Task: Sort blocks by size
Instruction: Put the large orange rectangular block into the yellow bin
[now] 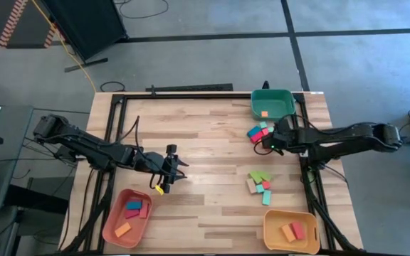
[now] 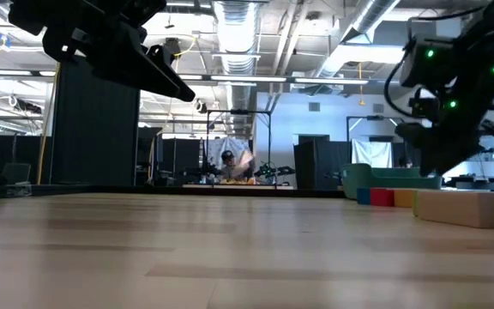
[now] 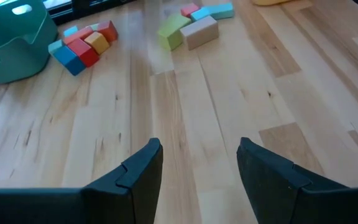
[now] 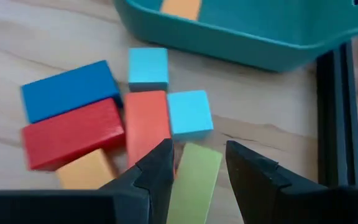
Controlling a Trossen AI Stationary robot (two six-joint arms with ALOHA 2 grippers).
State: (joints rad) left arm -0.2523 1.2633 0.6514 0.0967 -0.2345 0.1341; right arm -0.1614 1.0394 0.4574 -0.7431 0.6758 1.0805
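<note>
I am in the picking phase of the sort. My right end effector (image 4: 196, 168) hangs low over the cluster of blocks (image 1: 258, 132) that lies just beside the green tray (image 1: 273, 104) at the far right of the surface (image 1: 205, 142). Its fingers stand apart and grasp nothing. Between them lies a light green block (image 4: 194, 180), long and narrow. An orange-red block (image 4: 146, 127) sits close alongside the green one, a light blue cube (image 4: 189, 114) is near its far end, and a red bar (image 4: 73, 134) and a blue bar (image 4: 69, 90) lie beyond.

My left end effector (image 3: 199, 163) waits above bare wood near the salmon tray (image 1: 125, 219), fingers released and empty. A second group of blocks (image 1: 260, 183) lies near the yellow tray (image 1: 290, 231). Each tray already holds at least one block.

Next move, as I judge it: lower the right end effector until the fingers straddle the light green block, close on its narrow sides, and lift straight up. The risk is that one finger catches the orange-red block, since the gap there is slim. Center the fingers before closing.
</note>
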